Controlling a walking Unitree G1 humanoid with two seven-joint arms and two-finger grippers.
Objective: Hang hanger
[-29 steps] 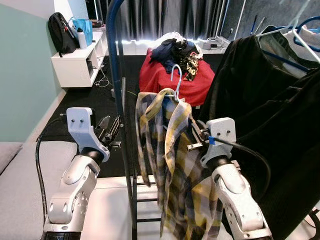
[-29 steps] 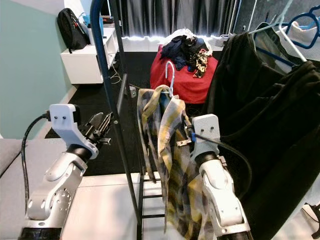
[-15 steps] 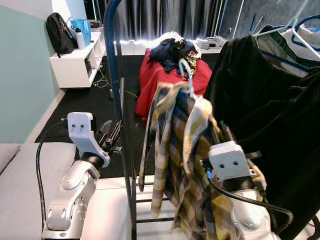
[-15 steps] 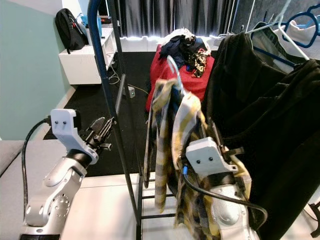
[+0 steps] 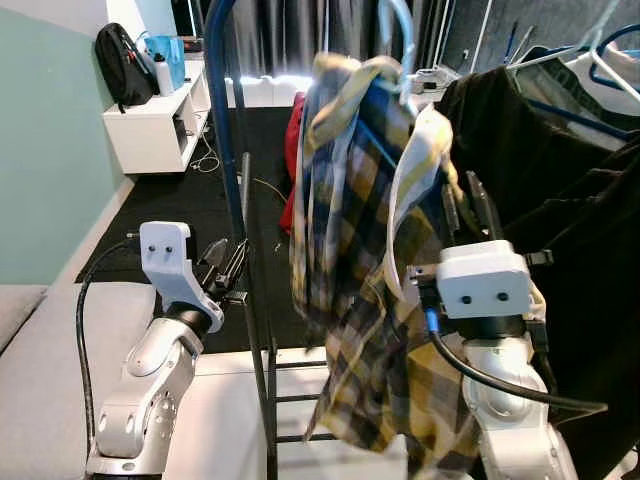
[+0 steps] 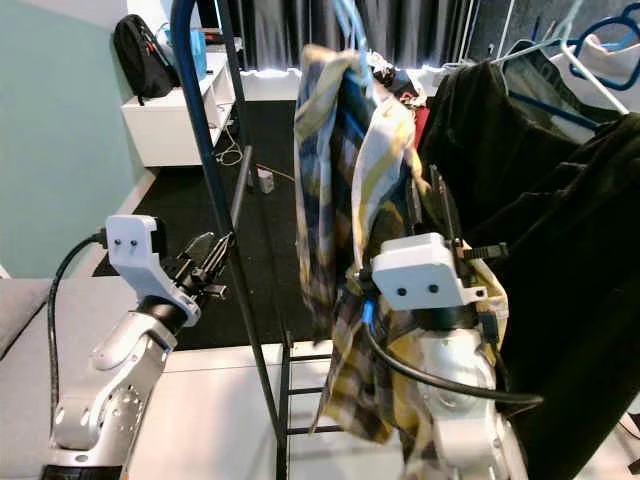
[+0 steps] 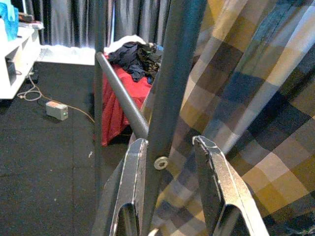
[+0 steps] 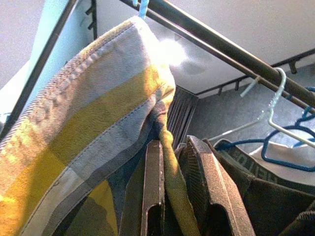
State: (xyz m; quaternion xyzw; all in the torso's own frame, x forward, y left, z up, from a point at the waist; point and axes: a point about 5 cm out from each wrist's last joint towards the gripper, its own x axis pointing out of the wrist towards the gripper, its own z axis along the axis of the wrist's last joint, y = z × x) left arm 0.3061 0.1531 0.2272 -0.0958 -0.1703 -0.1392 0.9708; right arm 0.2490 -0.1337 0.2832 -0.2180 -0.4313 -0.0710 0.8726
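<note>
On the left, the left gripper [image 7: 170,196] straddles the rack's blue upright post [image 5: 232,150], its fingers narrowly parted around it. To its right hangs the plaid shirt [image 5: 365,230] on its hanger [image 5: 400,30], raised high, fabric clamped by the right gripper [image 8: 179,196] beneath the rail [image 8: 216,46].

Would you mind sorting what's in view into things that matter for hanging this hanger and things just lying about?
For the job: plaid shirt on its hanger; rack rail; rack post; right tool; left tool.
Lying about: black garments; red-covered clothes pile; backpack; white shelf.
</note>
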